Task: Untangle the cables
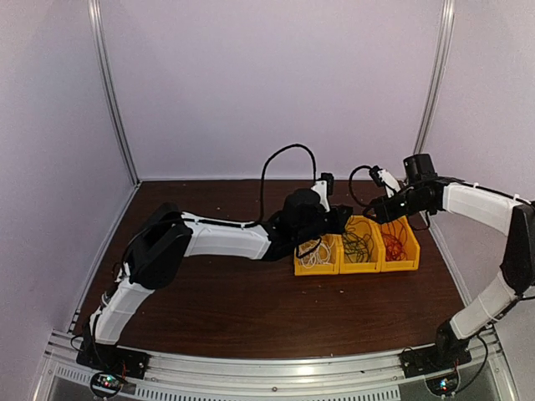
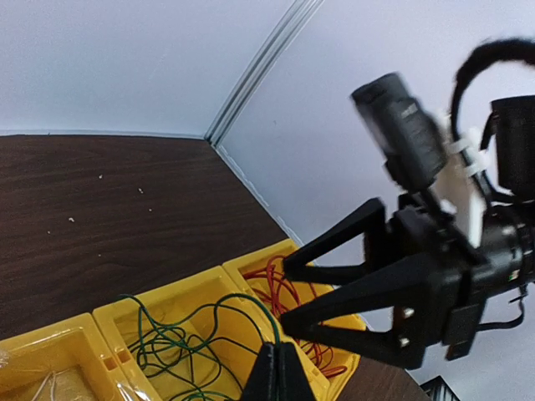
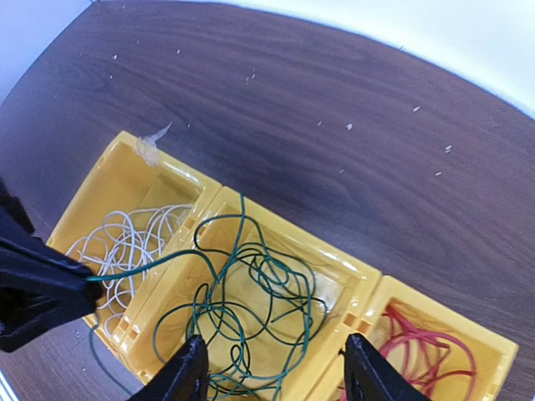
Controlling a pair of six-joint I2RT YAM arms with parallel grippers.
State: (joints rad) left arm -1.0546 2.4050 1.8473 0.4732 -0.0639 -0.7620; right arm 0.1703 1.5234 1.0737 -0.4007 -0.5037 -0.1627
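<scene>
Three yellow bins (image 1: 359, 266) sit side by side on a dark wood bench (image 3: 334, 83). The cables are sorted by colour. White cables (image 3: 125, 242) lie in the left bin, a loose nest of green cable (image 3: 242, 309) in the middle one, and red cables (image 3: 426, 351) in the right one.

The wires look hair-thin, very light and limp. They are probably springy enough to keep their loops and slippery under hard fingers. A pull on one strand would likely drag the whole nest with it, and perhaps the light bin too. The best hold is judged to be a free end or a single outer loop, pinched right at the fingertips and away from the dense middle.

The left claw (image 3: 84, 288) is closed tight, pinching one green strand. That strand runs from its tip across the white bin into the middle bin. The right claw (image 3: 276, 342) hangs above the middle bin with its fingers roughly half spread, holding nothing. Whether its tips touch the wire cannot be told.
</scene>
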